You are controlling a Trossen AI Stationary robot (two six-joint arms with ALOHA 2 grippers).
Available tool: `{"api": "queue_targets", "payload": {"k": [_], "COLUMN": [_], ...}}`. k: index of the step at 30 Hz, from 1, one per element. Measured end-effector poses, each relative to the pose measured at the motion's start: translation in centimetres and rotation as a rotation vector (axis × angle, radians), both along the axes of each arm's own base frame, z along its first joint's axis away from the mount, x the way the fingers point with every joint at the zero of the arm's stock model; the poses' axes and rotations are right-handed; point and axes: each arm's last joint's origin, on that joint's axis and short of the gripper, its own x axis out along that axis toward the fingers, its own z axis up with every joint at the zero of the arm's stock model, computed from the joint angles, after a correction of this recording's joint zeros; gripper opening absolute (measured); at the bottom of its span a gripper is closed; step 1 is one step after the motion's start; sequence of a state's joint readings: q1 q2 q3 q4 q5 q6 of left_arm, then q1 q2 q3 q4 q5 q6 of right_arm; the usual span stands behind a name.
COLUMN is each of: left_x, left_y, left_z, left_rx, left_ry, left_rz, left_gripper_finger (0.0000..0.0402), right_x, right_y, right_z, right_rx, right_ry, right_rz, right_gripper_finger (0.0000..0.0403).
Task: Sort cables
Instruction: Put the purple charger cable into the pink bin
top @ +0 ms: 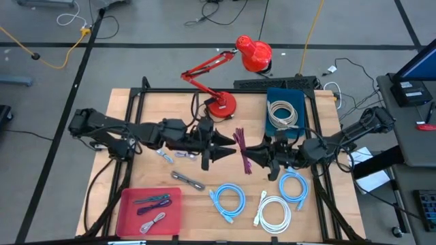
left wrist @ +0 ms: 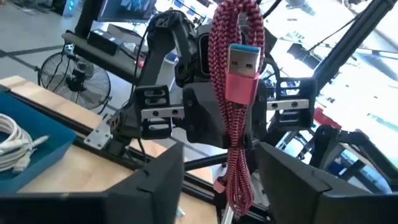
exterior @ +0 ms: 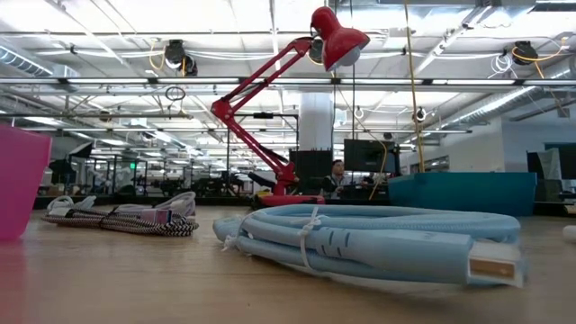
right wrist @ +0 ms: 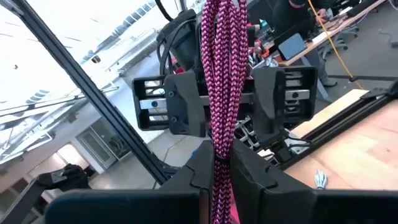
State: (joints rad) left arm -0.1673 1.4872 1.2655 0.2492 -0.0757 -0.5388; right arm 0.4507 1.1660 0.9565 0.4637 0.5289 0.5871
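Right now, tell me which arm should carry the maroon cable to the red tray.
Left. The red tray sits on its side of the table, and the left gripper has its open fingers just short of the maroon cable that the right gripper clamps mid-table. It probably only needs to reach in and close.

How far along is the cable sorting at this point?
Done: short cables lie in the pink tray, and a beige coil is in the blue bin. In hand: the right gripper is shut on the maroon cable, with the left gripper open just beside it. Left: two light-blue coils, a white coil and three loose bundles on the table.
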Motion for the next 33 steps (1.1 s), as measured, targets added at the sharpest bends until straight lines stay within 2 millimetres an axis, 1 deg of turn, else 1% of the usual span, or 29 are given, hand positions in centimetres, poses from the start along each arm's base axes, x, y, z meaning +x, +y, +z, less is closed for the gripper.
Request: {"api": "queue_targets", "payload": {"k": [4,7,12,18,21,23,26,29,33], "left_x": [0.0,0.0,0.0,0.1,0.1,0.1,0.1,0.1,0.1], "left_y": [0.0,0.0,0.5,0.9,0.9,0.9,0.9,0.9,0.9], "left_z": [0.1,0.2,0.6,0.5,0.3,0.2,0.1,0.1,0.2], "left_rx": [-0.016,-0.018,-0.026,-0.041,-0.045,-0.044,-0.043,-0.043,-0.033], "left_ry": [-0.012,-0.016,-0.062,-0.053,-0.025,-0.014,-0.011,-0.011,-0.013], "left_rz": [0.0,0.018,0.034,0.03,0.038,0.034,0.02,0.019,0.016], "left_gripper_finger": [0.026,0.0279,0.0284,0.0284,0.0277,0.0258,0.0209,0.0142,0.0035], "right_x": [0.0,0.1,1.2,2.9,3.1,3.1,3.2,3.2,3.2], "right_y": [0.0,-0.1,-0.3,-0.4,-0.6,-0.8,-0.9,-0.9,-0.9], "right_z": [0.0,-0.1,-0.8,-1.8,-1.8,-1.8,-1.8,-1.7,-1.7], "right_rx": [0.001,0.004,0.029,0.047,0.056,0.056,0.055,0.056,0.051], "right_ry": [0.0,0.001,0.013,-0.004,-0.01,-0.01,-0.012,-0.016,-0.019], "right_rz": [-0.002,-0.008,-0.018,0.03,0.024,0.018,0.012,0.012,0.012], "right_gripper_finger": [0.0021,0.0021,0.0021,0.0021,0.0021,0.0021,0.0021,0.0021,0.0021]}}
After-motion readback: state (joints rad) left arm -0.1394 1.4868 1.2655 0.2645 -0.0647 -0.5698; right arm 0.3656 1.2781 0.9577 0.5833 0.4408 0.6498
